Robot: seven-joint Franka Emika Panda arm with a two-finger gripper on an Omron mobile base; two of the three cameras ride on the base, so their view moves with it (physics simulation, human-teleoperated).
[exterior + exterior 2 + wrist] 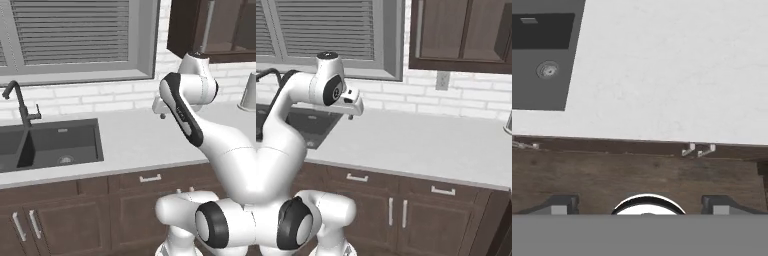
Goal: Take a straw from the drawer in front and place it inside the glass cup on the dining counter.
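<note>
Kitchen worktop (135, 140), white and bare, runs along the brick wall, and under its front edge sits the drawer (150, 178), shut flush with its small metal handle (150, 177) facing out; any straw would be inside it, unseen. Above the worktop the gripper (639, 202) hangs pointing down, its two dark fingertips (559, 204) wide apart with nothing between them, so the jaws look released. Further left lies the dark sink (47, 145) with its black tap (20, 105). From here, I'd judge the risk is in the reach: the handle looks slim and sits below the overhanging edge, so the fingers could strike the worktop or slip off the pull.
</note>
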